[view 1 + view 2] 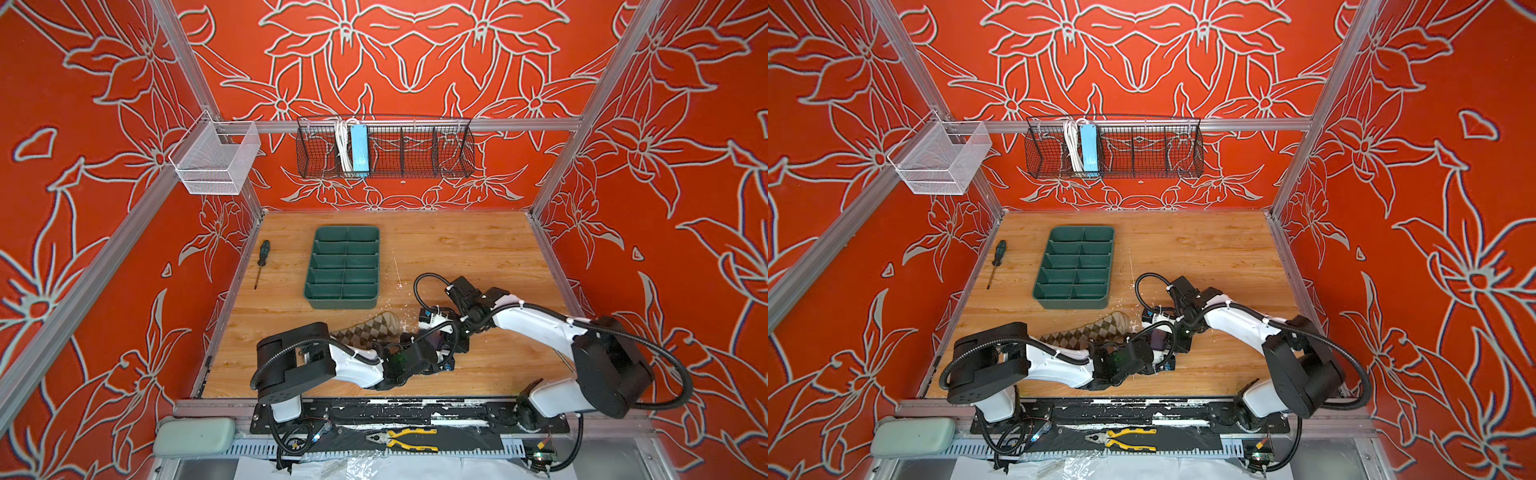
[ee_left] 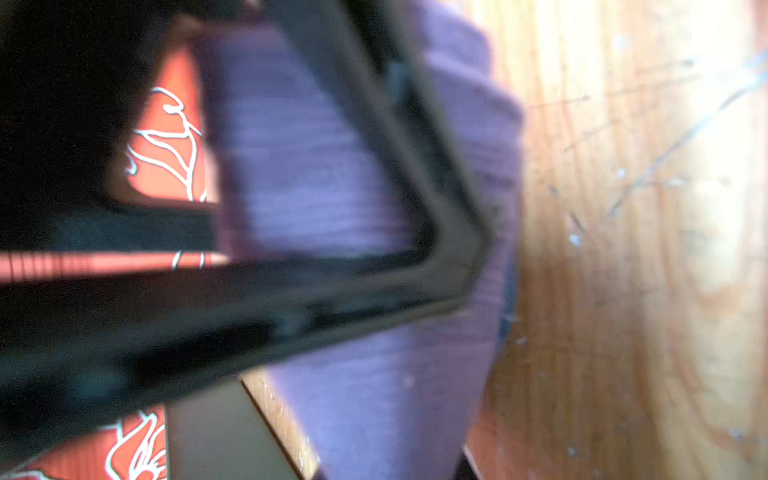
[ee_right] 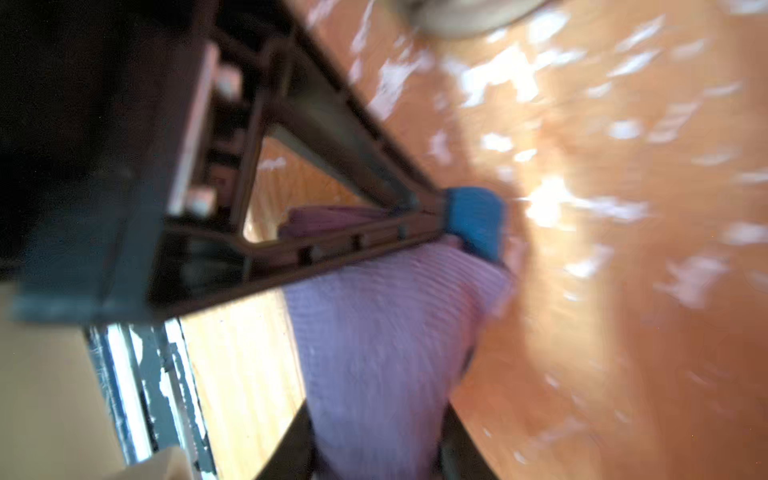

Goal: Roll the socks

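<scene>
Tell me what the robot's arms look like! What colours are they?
The left arm and right arm have smooth white shells with chunky black joints. Ribbed black cables loop along them, fastened with small white zip ties. The right tool is a dark, open triangle-shaped frame with a bright blue pad on its tip.

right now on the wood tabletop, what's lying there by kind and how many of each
socks: 1, argyle sock
green divided tray: 1
screwdriver: 1
total: 3
</scene>
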### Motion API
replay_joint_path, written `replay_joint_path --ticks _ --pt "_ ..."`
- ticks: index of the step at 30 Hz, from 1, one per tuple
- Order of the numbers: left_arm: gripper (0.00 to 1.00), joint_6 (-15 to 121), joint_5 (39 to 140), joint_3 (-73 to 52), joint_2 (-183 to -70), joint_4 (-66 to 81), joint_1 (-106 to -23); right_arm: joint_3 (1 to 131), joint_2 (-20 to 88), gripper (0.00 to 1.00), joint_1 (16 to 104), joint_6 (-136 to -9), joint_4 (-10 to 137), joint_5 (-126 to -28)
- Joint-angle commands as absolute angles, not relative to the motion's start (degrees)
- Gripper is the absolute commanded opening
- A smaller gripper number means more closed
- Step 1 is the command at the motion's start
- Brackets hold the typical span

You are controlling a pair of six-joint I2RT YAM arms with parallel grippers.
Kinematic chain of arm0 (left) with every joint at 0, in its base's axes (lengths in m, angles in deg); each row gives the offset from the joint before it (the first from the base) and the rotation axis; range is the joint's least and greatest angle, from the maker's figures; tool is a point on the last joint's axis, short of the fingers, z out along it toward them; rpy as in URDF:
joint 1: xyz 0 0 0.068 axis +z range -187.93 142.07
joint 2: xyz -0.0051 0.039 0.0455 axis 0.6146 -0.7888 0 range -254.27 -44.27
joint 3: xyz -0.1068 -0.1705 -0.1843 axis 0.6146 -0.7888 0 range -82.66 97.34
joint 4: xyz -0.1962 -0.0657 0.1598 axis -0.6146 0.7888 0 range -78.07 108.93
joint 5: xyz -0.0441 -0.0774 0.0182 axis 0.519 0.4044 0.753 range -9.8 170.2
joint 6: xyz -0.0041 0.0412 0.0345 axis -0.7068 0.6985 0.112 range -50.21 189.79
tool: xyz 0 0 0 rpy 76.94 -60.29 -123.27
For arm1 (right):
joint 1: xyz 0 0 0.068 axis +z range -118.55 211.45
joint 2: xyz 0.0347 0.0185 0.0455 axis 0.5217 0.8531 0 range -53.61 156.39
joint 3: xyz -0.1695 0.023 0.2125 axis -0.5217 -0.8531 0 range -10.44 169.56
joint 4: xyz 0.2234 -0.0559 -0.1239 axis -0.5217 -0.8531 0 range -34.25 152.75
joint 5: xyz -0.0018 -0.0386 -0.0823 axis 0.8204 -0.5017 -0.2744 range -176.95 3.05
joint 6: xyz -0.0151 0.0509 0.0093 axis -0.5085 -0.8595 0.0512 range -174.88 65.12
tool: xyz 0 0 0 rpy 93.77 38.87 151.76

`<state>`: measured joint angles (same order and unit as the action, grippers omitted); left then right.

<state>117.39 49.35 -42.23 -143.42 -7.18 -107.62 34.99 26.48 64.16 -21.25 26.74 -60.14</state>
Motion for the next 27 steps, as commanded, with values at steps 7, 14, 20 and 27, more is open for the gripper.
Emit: replay_joint_path --ticks 7,14,20,27 --pt "0.13 113.5 55.0 -41.9 -140.8 5.4 -107.2 27.8 10.3 0.87 61.7 -24.0 36.4 -71.8" --pt "0.14 110.8 67.7 -35.1 -139.9 21.7 -103.3 29.7 2.3 0.87 56.9 -30.4 44.1 -80.8" --pt "0.14 110.2 76.6 -30.1 -140.7 31.5 -100.8 30.9 -7.3 0.84 56.7 -27.8 42.7 -82.7" --pt "0.14 108.2 84.6 -23.8 -144.7 40.5 -97.9 32.0 -19.4 0.8 56.8 -22.6 31.6 -76.8"
